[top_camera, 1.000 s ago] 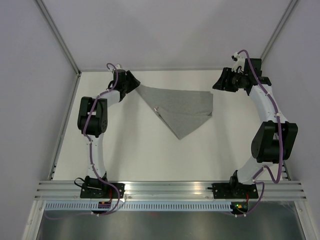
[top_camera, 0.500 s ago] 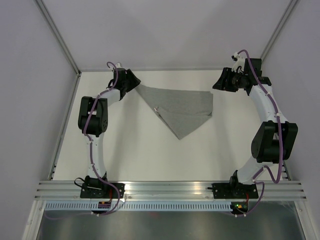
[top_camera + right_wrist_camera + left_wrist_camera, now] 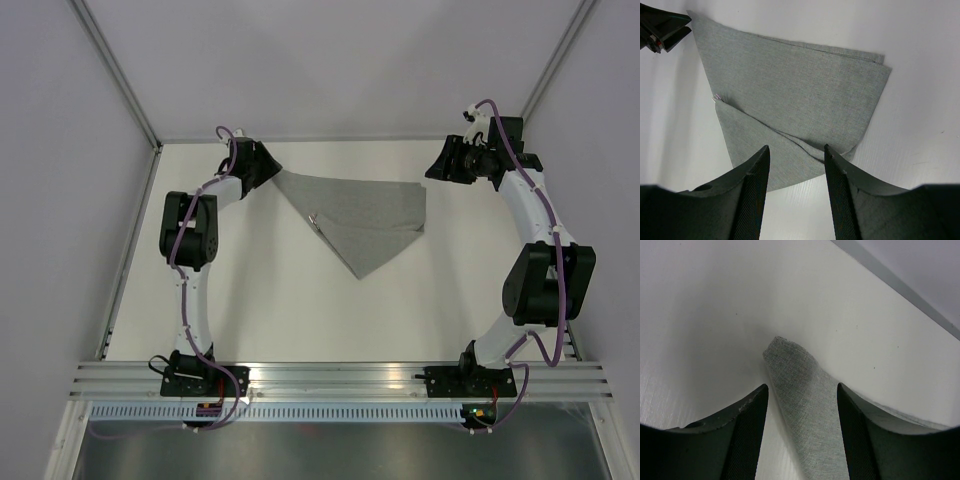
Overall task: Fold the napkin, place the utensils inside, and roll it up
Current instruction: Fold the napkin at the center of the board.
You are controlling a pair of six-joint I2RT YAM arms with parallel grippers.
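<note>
Napkin (image 3: 365, 215) lies folded at the far middle of the tabletop (image 3: 270, 290), unmoved over the last second. Fork (image 3: 716, 99) tip peeks from the fold's left edge. Only the left arm has edged slightly right, so rolling hasn't begun. Left pincer (image 3: 801, 390) straddles the napkin's left corner, fingers apart, not clamped. Right pincer (image 3: 796, 150) is spread, empty, above the napkin.

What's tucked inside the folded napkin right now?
Only a small silvery tip pokes out at a fold edge of the napkin; whatever else lies inside is covered by cloth.
</note>
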